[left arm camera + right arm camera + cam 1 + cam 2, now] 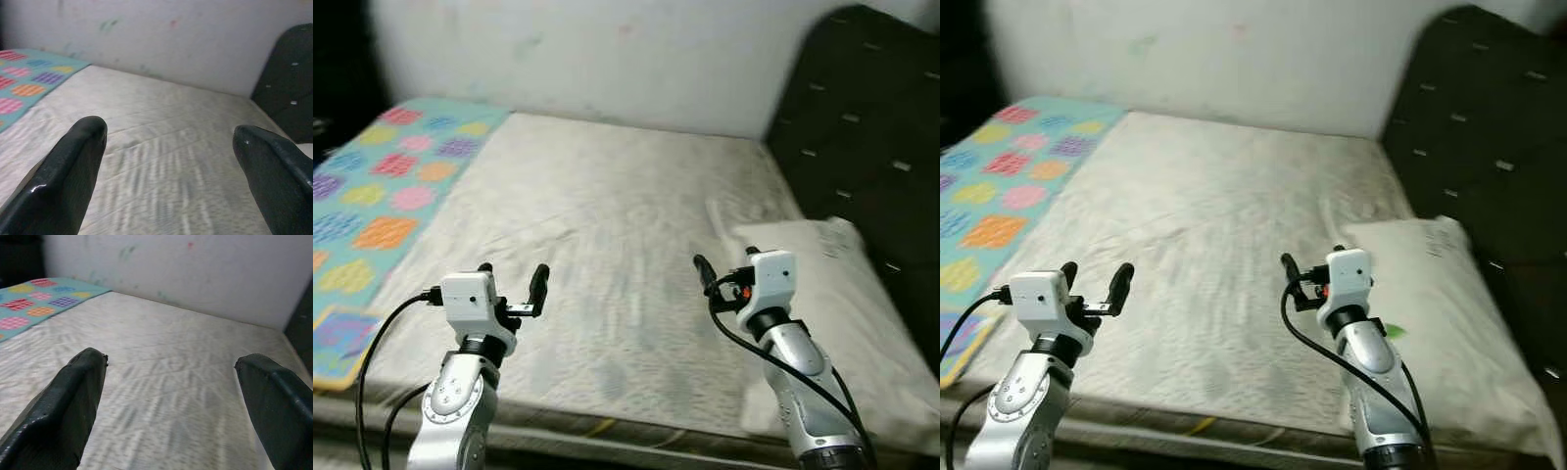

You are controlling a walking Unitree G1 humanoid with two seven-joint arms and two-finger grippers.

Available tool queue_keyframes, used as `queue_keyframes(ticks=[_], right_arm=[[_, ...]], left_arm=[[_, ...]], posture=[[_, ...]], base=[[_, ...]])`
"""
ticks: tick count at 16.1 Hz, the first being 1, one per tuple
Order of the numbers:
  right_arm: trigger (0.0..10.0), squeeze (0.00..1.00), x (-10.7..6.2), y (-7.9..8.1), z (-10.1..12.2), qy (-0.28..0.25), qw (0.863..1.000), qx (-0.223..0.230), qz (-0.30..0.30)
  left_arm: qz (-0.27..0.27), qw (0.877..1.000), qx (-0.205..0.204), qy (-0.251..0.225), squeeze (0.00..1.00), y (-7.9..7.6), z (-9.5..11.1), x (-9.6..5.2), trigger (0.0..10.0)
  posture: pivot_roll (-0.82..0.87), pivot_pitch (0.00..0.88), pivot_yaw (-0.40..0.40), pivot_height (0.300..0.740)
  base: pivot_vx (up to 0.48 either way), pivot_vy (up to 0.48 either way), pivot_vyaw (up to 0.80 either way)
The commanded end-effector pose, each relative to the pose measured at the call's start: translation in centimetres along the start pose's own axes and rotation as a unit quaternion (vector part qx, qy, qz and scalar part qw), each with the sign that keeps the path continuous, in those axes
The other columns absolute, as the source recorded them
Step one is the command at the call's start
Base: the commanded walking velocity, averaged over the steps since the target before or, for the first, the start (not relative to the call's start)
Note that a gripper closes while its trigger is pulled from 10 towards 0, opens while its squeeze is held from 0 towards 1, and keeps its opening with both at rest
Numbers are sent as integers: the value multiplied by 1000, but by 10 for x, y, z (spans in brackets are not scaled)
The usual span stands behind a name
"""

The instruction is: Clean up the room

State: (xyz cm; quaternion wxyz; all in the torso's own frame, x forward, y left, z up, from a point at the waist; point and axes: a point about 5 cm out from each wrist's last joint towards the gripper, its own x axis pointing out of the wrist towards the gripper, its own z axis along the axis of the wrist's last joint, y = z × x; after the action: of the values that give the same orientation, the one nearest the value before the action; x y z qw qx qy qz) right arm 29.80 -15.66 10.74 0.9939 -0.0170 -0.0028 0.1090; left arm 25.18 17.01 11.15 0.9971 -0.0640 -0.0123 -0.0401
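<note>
Left eye view, left to right: patterned quilt (372, 211) lies along the bed's left side, one end lying flat at the near edge. Bare grey mattress (607, 235) fills the middle. White pillow (842, 294) sits at the right, against the dark tufted headboard (871, 127), a bit skewed and near the front edge.

Left gripper (513, 284) hovers over the near left part of the mattress, fingers spread wide, nothing between them. Right gripper (1311, 276) hovers just left of the pillow, fingers parted too, holding nothing. Neither touches the bedding as far as you can see.

Step in hand, my read: you're standing at the bedside, lined up, before any grasp. No loose clutter shows on the bed, so the tidy-up looks like bed-making.

Next move probably calls for picking a target: the pillow is closest to your right gripper, so reach right, close on its near corner and square it to the headboard. Or take the quilt edge with the left and pull it across the mattress. Soft cloth, so pinch a fold rather than flat fabric.
</note>
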Motion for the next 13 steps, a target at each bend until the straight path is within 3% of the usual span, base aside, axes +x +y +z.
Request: queue_keyframes(ticks=[1, 6, 9, 13], right_arm=[[10000, 0, 1, -2, 4, -7, 1000, -3, 1], [10000, 0, 2, -2, 3, -4, 1000, -1, -1], [10000, 0, 2, -2, 3, -3, 1000, -1, -2], [10000, 0, 2, -2, 4, -3, 1000, -1, -2]], left_arm=[[-3, 1000, 3, 5, 0, 0, 0, 0, 10000], [-3, 1000, 2, 5, 0, 0, 0, 0, 10000], [-3, 1000, 2, 6, 0, 0, 0, 0, 10000], [1, 1000, 1, 5, 0, 1, 0, 0, 10000]], posture=[[-11, 0, -64, 740], [-11, 0, -64, 740], [-12, 0, -65, 740], [-11, 0, -65, 740]], base=[[0, 424, 0], [0, 419, 0], [0, 420, -535], [0, 421, 0]])
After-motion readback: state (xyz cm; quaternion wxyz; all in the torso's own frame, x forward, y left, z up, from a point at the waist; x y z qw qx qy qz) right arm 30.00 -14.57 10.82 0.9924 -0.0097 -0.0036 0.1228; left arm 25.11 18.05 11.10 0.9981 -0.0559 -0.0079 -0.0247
